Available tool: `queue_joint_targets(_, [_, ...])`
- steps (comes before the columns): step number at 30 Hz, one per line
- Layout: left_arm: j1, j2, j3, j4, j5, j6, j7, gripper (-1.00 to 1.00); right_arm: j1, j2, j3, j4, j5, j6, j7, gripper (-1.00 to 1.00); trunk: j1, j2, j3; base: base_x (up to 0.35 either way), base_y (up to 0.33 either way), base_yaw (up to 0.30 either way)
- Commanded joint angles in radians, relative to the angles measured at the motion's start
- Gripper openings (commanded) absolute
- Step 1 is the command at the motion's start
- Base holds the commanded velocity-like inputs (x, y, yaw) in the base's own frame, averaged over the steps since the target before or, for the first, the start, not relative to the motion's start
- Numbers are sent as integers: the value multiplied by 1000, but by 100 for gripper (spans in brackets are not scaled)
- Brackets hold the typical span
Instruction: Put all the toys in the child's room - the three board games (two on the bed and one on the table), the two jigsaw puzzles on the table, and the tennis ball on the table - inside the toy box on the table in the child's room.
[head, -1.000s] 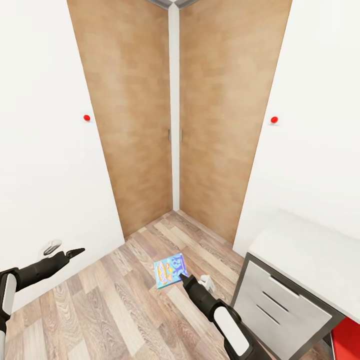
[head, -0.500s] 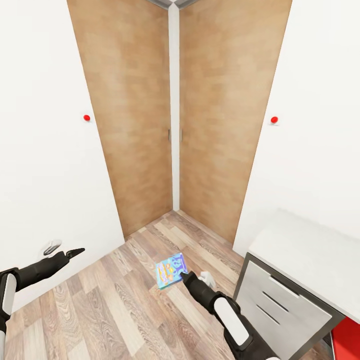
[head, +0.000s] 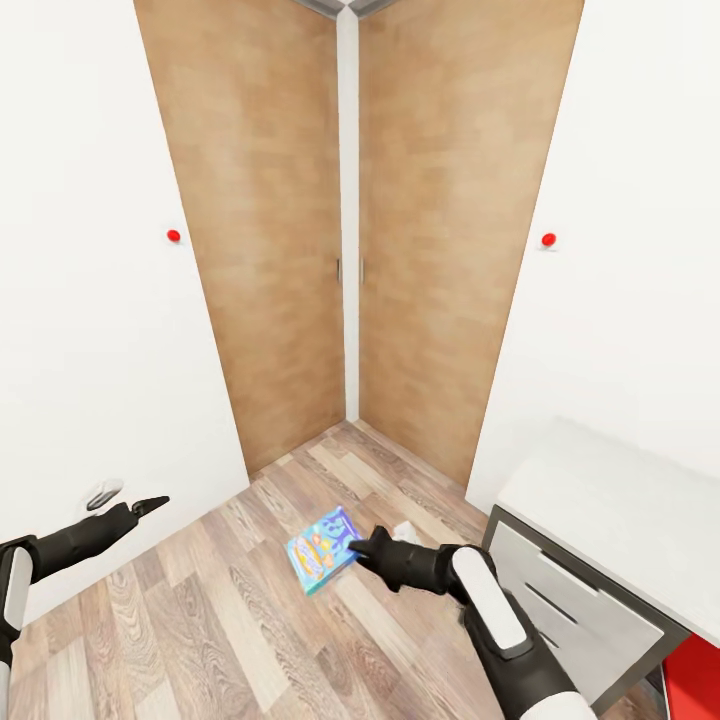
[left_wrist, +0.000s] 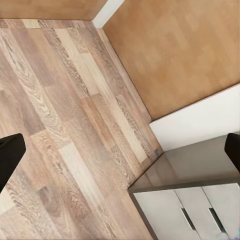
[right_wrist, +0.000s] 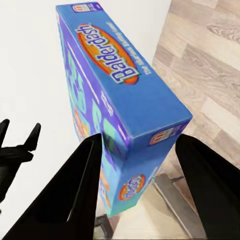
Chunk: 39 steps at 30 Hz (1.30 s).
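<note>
My right gripper (head: 357, 549) is shut on a blue board game (head: 320, 550) with orange-yellow cover art and holds it low over the wood-plank floor (head: 220, 620). In the right wrist view the box (right_wrist: 120, 100) stands edge-on between the two black fingers (right_wrist: 80, 185), which press on its two faces. My left gripper (head: 155, 503) hangs at the left beside the white wall. It is open and holds nothing; its fingers (left_wrist: 10, 160) sit far apart in the left wrist view.
Two tall wooden doors (head: 270, 250) meet in the corner ahead, flanked by white walls with small red dots (head: 173, 236). A grey drawer cabinet (head: 560, 600) with a white top (head: 620, 500) stands at the right, and a red object (head: 695, 680) lies beyond it.
My right arm has swung so that the forearm points left, carrying the board game a little to the left and lower. The left arm has not moved.
</note>
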Motion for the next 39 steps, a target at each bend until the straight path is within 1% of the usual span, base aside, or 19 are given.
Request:
queue_joint_targets(1, [-1,0,2,0,1,8,-3,100,4,0,-6,-26,-12,20,-12,-100,1,-2,-2,0,0,0])
queue_joint_targets(3, [-1,0,2,0,2,8,-4,100,26,-1,-22,-123,-41,71,-15,-100,1,-2,-2,0,0,0])
queue_joint_targets(7, [-1,0,1,0,2,8,-6,100,69,-3,-33,-254,-54,142,-17,-100,1,-2,-2,0,0,0])
queue_joint_targets(8, [-1,1,1,0,3,9,-9,100,106,-3,-47,-334,-58,173,-17,-100,1,-2,-2,0,0,0])
queue_joint_targets(10, [-1,2,1,-1,3,10,-13,100,154,-5,-64,-402,-62,192,-17,-100,1,-2,-2,0,0,0])
queue_joint_targets(12, [-1,2,1,-1,3,12,-25,100,191,-7,-77,-431,-65,202,-16,-100,1,-2,-2,0,0,0])
queue_joint_targets(14, [0,3,1,-1,3,15,-45,100,244,-18,-99,-456,-76,212,-13,-100,1,-2,-2,0,0,0])
queue_joint_targets(16, [1,4,0,-3,3,17,-81,100,307,-58,-142,-471,-122,219,-5,-100,1,-2,-2,0,0,0])
queue_joint_targets(17, [2,4,0,-3,2,18,-91,100,322,-70,-153,-473,-139,219,-2,-100,1,-2,-2,0,0,0])
queue_joint_targets(18, [4,5,0,-3,2,19,-111,100,351,-96,-173,-476,-177,219,6,-100,1,-2,-2,0,0,0])
queue_joint_targets(19, [6,5,0,-3,1,20,-120,100,365,-109,-183,-477,-196,219,11,-100,1,-2,-2,0,0,0])
queue_joint_targets(22, [15,5,0,-5,1,27,-158,100,420,-167,-218,-480,-275,219,46,-100,1,-2,-2,0,0,0])
queue_joint_targets(26, [25,-1,-14,-7,1,41,-187,100,439,-186,-232,-481,-305,219,82,-100,1,-2,-2,0,0,0])
queue_joint_targets(27, [27,-2,-39,-9,2,53,-202,100,442,-189,-234,-481,-310,219,91,-100,1,-2,-2,0,0,0])
queue_joint_targets(29, [29,-2,-138,-23,4,99,-272,100,446,-192,-238,-481,-315,219,106,-100,1,-2,-2,0,0,0])
queue_joint_targets(30, [30,-2,-163,-28,5,108,-295,100,447,-193,-239,-481,-316,219,110,-100,1,-2,-2,0,0,0])
queue_joint_targets(32, [37,-2,-234,-38,1,127,-388,100,449,-196,-246,-481,-317,219,126,-100,1,-2,-2,0,0,0])
queue_joint_targets(34, [43,-2,-260,-43,0,133,-439,100,450,-196,-257,-481,-318,219,143,-100,1,-2,-2,0,0,0])
queue_joint_targets(39, [50,5,-282,-54,2,139,-491,100,452,-195,-276,-481,-317,217,190,-100,1,-2,-2,0,0,0])
